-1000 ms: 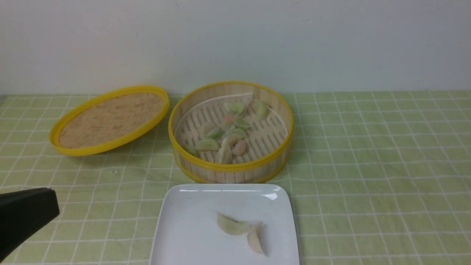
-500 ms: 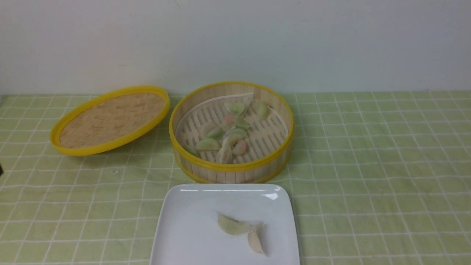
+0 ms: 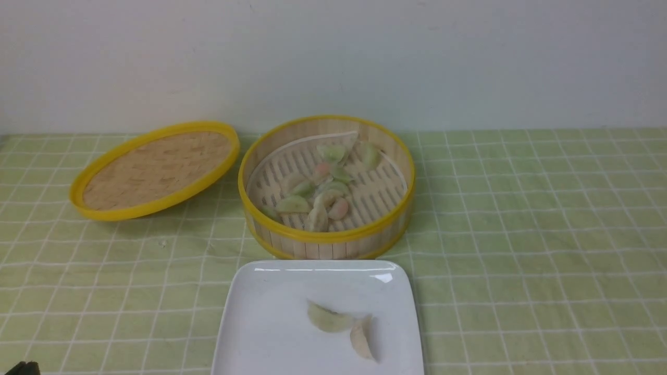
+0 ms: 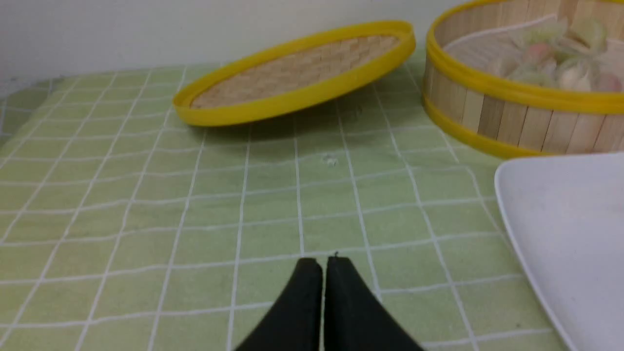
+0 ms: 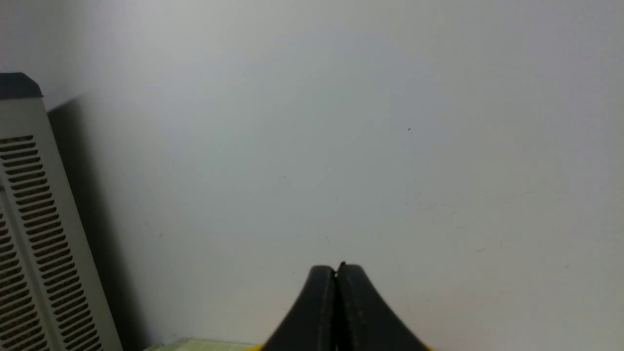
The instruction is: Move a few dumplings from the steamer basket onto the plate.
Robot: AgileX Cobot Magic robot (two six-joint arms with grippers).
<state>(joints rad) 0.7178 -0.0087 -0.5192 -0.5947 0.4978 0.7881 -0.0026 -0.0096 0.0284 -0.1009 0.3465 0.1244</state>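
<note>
Front: steamer basket [image 3: 325, 237] stands mid-table on green checked cloth [image 3: 521, 234], a heap of dumplings [image 3: 293, 204] on its slatted floor. Plate [image 3: 271, 323] lies just in front of it, with two more lying together on its right half. Lid [image 3: 156, 169] is tilted, left of the basket.

Left wrist: my left gripper [image 4: 324, 261] is low over the cloth, jaws pressed together, holding nothing; the plate edge is near, not touching.

Right wrist: my right gripper [image 5: 336, 269] is closed too, empty, facing bare wall [image 5: 390, 146]; vented unit [image 5: 29, 219] beside.
</note>
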